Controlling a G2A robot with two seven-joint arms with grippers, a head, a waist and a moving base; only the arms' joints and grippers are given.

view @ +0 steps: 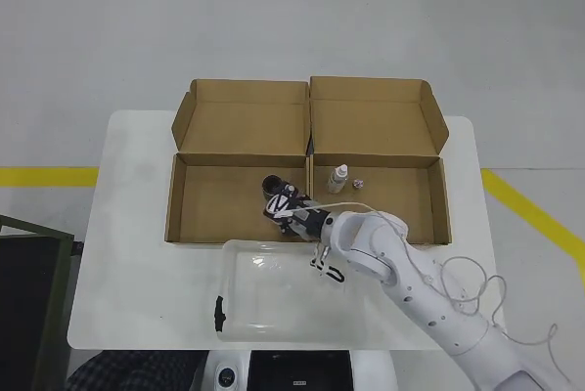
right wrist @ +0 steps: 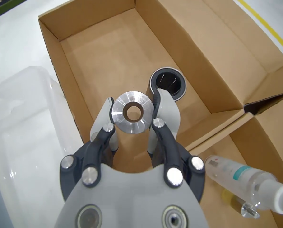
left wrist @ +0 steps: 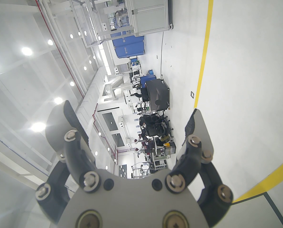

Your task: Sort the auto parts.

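Note:
My right gripper [right wrist: 132,112] is shut on a silver metal bushing [right wrist: 132,112] with a round bore, held over the left cardboard box [right wrist: 103,48] near its right end. Beside it in that box lies a dark cylindrical bearing sleeve [right wrist: 168,84], close against one finger. From above, the right gripper [view: 294,212] hangs over the left box [view: 209,200] next to the sleeve [view: 273,185]. The right box [view: 400,195] holds a clear spray bottle [view: 337,178] and a small screw [view: 359,182]. My left gripper [left wrist: 132,119] is open, pointing at the hall with nothing between its fingers.
A clear plastic bin [view: 273,293] sits on the white table [view: 126,244] in front of the boxes, with a small black part [view: 217,316] at its left edge. Both box lids stand open at the back. In the right wrist view the bottle [right wrist: 245,179] and screw [right wrist: 248,211] lie close by.

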